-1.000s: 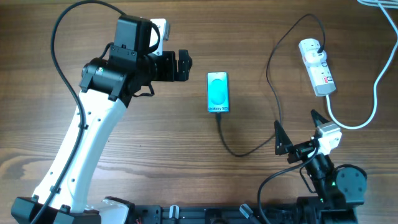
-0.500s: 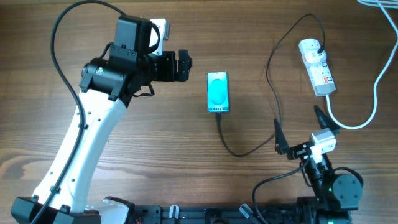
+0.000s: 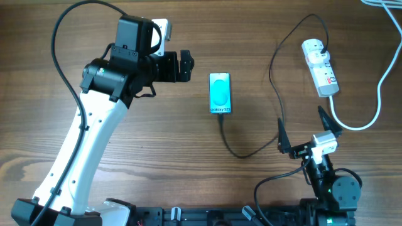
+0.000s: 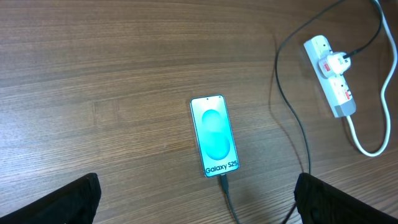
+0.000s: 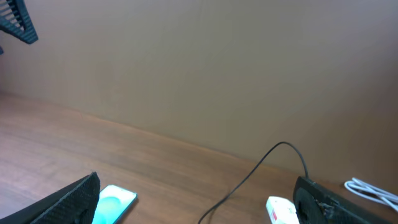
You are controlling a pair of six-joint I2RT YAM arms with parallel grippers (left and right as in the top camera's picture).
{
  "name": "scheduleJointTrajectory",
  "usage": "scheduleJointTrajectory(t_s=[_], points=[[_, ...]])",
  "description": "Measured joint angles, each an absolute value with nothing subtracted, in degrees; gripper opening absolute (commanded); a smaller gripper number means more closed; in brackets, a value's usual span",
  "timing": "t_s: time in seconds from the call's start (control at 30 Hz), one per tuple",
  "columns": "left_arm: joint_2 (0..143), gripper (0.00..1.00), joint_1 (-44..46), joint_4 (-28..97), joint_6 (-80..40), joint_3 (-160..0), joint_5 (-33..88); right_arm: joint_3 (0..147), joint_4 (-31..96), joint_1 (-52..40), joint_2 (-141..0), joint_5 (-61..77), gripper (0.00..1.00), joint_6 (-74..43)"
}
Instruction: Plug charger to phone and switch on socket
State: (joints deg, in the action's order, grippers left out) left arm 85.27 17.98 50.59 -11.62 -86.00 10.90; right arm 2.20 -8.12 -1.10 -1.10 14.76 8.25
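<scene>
i see bare wood in the upper centre of the overhead frame, between the left gripper point(image 3: 186, 66) and the phone point(image 3: 220, 93): open passage. right of centre, the charger cable point(image 3: 271, 69) loops between phone and socket point(image 3: 320, 68), barring a straight path. the white cord point(image 3: 370, 107) curls at the right, near the right gripper point(image 3: 304, 129).

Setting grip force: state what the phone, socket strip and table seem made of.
Phone: likely glass front, smooth and glossy with a lit teal screen; its body is hidden. Socket strip: white moulded plastic, smooth, slightly shiny. Table: wood or wood-look laminate, matt, grain lines visible; which one is unclear.
</scene>
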Motion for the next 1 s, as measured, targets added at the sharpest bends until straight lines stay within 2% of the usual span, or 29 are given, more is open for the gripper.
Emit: scheduleJointTrajectory(t_s=[0.3, 0.57, 1.0], points=[[85.27, 1.00, 17.98, 50.59, -11.64, -86.00, 10.90, 0.45, -9.28, -1.10, -1.10, 9.98, 1.00, 5.43], [85.27, 1.00, 17.98, 50.59, -11.62, -86.00, 10.90, 0.38, -0.47, -1.10, -0.91, 8.45, 1.00, 5.21], [85.27, 1.00, 17.98, 50.59, -11.62, -86.00, 10.90, 0.36, 0.03, -1.10, -0.89, 4.16, 1.00, 3.40]])
